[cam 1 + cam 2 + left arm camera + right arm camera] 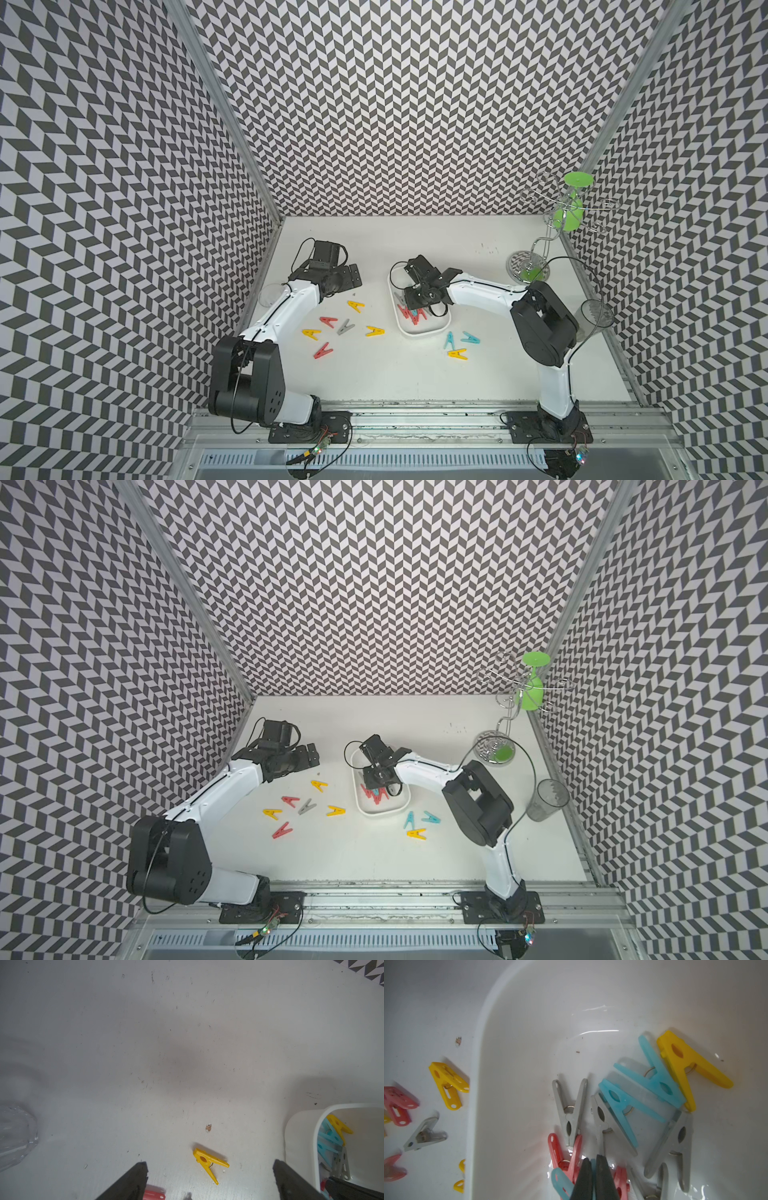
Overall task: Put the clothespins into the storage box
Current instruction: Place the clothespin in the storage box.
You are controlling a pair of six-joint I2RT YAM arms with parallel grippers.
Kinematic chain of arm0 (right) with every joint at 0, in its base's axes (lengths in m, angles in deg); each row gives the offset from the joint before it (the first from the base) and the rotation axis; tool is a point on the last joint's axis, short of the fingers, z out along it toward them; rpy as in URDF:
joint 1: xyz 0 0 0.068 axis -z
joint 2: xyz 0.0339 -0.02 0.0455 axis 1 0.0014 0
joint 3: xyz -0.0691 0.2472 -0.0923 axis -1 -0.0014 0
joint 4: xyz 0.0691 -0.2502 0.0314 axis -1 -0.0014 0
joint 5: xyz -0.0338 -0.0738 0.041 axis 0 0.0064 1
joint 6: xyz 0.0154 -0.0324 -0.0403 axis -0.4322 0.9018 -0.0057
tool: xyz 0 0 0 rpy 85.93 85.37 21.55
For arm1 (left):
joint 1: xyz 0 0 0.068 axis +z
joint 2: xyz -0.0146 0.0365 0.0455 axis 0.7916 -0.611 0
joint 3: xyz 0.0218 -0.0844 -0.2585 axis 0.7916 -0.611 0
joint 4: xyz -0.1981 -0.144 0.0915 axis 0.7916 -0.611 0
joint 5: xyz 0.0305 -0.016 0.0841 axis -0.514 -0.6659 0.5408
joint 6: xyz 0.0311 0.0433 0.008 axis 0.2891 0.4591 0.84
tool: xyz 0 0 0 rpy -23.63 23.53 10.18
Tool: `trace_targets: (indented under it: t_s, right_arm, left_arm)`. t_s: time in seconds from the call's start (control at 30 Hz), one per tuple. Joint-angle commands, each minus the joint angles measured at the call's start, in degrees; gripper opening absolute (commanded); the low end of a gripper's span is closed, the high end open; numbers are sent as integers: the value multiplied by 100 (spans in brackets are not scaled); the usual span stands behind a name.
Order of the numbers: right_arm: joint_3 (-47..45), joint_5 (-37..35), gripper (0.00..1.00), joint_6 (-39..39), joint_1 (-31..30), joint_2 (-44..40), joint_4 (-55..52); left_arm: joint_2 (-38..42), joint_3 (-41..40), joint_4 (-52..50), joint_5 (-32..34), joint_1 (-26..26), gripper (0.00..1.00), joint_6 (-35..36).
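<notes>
The white storage box sits mid-table and holds several clothespins in red, light blue, grey and yellow. My right gripper hangs just inside the box, shut on a light blue clothespin over the pile. Left of the box, several loose clothespins lie on the table, among them a yellow, a red and a grey. Two light blue ones and a yellow lie to the box's right. My left gripper is open and empty above a yellow clothespin left of the box.
A clear cup stands at the right wall and another by the left wall under my left arm. A wire glass rack with a green goblet occupies the back right corner.
</notes>
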Motion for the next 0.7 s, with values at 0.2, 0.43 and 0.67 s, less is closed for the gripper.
trace_targets:
  t_s: [0.2, 0.43, 0.67]
  right_arm:
    - [261, -403, 7, -257, -14, 178, 344]
    - [236, -462, 7, -304, -4, 302, 338]
    - [148, -476, 7, -317, 5, 290, 285]
  left_arm:
    - [83, 23, -44, 65, 43, 98, 65]
    - [78, 27, -52, 77, 73, 98, 83]
    - [73, 7, -37, 68, 108, 98, 92]
